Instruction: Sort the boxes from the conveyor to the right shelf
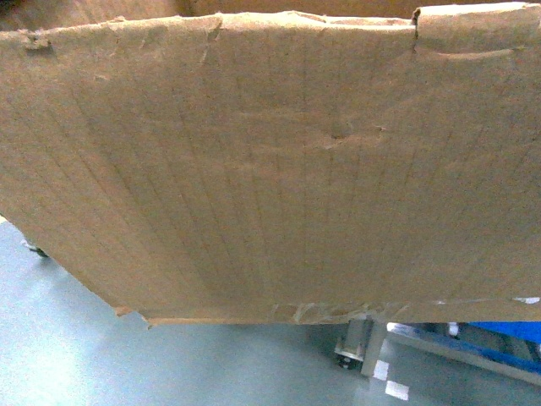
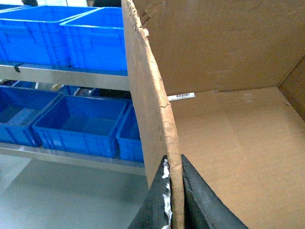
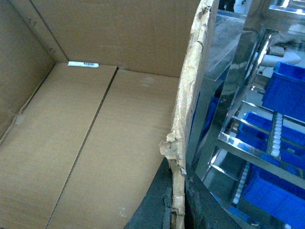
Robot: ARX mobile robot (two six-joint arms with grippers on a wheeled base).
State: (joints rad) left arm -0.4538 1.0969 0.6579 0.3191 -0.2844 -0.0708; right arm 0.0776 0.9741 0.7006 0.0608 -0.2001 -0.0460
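A large brown cardboard box [image 1: 270, 169] is held up close to the head camera and fills most of that view, its taped bottom seam low in the picture. My left gripper [image 2: 174, 200] is shut on the box's left wall [image 2: 152, 109], one black finger [image 2: 155, 210] outside and one inside. My right gripper [image 3: 177, 205] is shut on the ragged right wall [image 3: 190, 95]. The box's inside is empty but for a white sticker strip [image 3: 83, 64]. The right shelf [image 3: 248, 138], shiny steel with white roller wheels, stands just beyond the right wall. The conveyor is out of view.
Blue plastic crates [image 2: 71, 119] sit on two tiers of a steel rack to the left of the box. More blue crates [image 3: 286, 86] lie within the right shelf. Grey floor [image 1: 169, 364] and a steel rack foot [image 1: 359, 347] show under the box.
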